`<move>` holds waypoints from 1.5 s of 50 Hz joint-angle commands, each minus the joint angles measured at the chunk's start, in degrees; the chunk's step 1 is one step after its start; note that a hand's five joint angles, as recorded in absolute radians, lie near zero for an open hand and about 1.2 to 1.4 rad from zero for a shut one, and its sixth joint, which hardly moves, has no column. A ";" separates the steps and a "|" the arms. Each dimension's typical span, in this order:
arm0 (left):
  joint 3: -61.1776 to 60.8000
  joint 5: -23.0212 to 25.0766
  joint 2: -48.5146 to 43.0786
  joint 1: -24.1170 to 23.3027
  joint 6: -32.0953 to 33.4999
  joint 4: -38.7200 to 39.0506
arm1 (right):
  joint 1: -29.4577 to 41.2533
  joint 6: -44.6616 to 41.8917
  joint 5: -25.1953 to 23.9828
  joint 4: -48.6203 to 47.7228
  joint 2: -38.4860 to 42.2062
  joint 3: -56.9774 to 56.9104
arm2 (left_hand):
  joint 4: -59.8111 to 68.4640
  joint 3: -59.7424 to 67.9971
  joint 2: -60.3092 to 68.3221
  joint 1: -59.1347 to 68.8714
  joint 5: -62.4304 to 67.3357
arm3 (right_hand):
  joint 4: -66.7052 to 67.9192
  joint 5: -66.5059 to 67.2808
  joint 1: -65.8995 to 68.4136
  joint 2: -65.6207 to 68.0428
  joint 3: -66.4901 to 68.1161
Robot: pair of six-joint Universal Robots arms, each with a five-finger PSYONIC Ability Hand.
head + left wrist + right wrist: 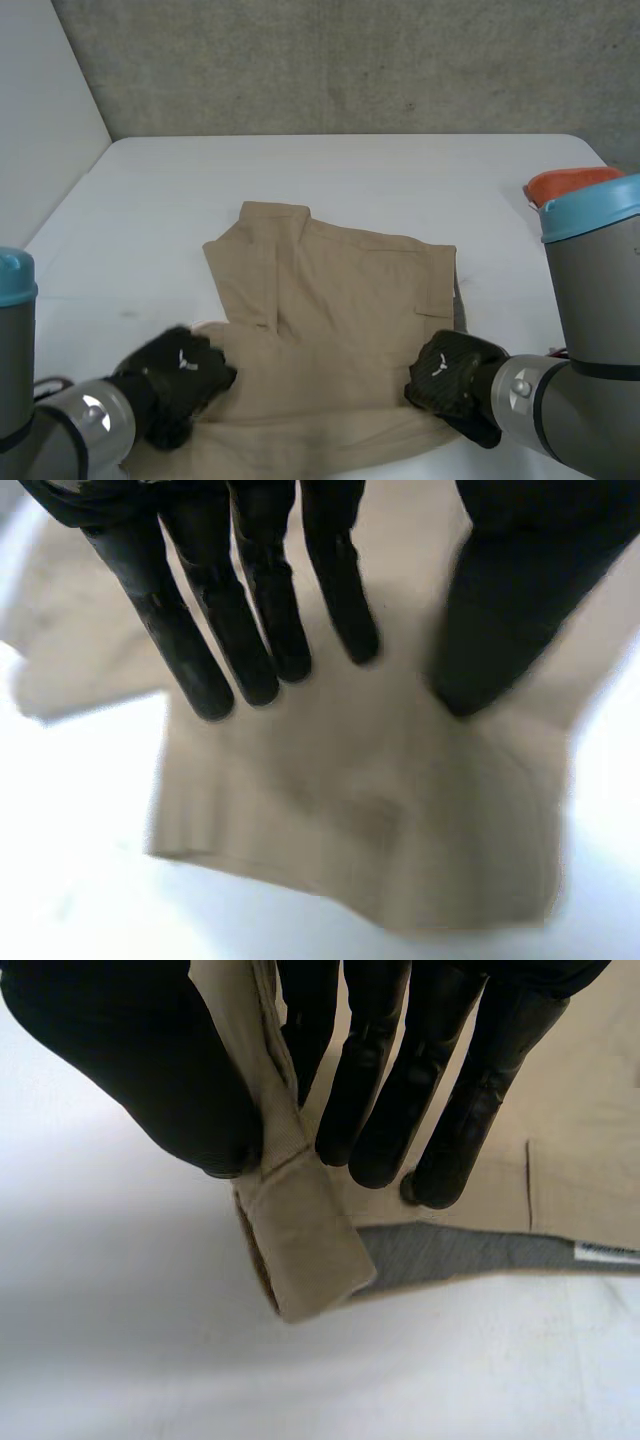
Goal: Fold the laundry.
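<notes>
Scene: a white desk [350, 170] seen from above, with a grey wall [350, 60] behind it and one robot arm coming in at each near corner.
Laundry: a beige garment [340, 330] lies spread on the near half of the desk, mostly flat. One flap at its far left corner is folded over, and soft creases run through the middle.
Left robot hand: the left robot hand [180, 375] sits at the garment's near left corner. In the left wrist view this hand [260, 600] has its fingers [200, 660] straight and spread, with the thumb [500, 610] held well apart from them. Beige cloth [380, 810] lies under the palm and beyond the fingertips, with bare desk [80, 880] past its edge. It grips nothing. Whether the fingertips touch the cloth cannot be told.
Right robot hand: the right robot hand [450, 372] is at the garment's near right edge. In the right wrist view this hand [120, 1050] pinches a doubled strip of the cloth [300, 1250] between thumb and fingers [380, 1080]. The strip's end sticks out past the fingertips, raised off the desk [120, 1310].
Lining: beside the pinched strip, a grey inner band [450, 1252] shows along the garment's edge, with a small label [605, 1251] too blurred to read.
Other thing: an orange thing [565, 183] lies at the desk's right edge, partly hidden behind the right arm's light-blue cap.
</notes>
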 commanded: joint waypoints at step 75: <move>48.57 13.72 -42.13 5.06 -8.73 11.18 | -0.11 8.30 0.59 -15.94 4.87 6.00 | -27.10 -27.16 -27.10 -25.28 -26.59 | 11.93 13.10 23.46 13.07 12.25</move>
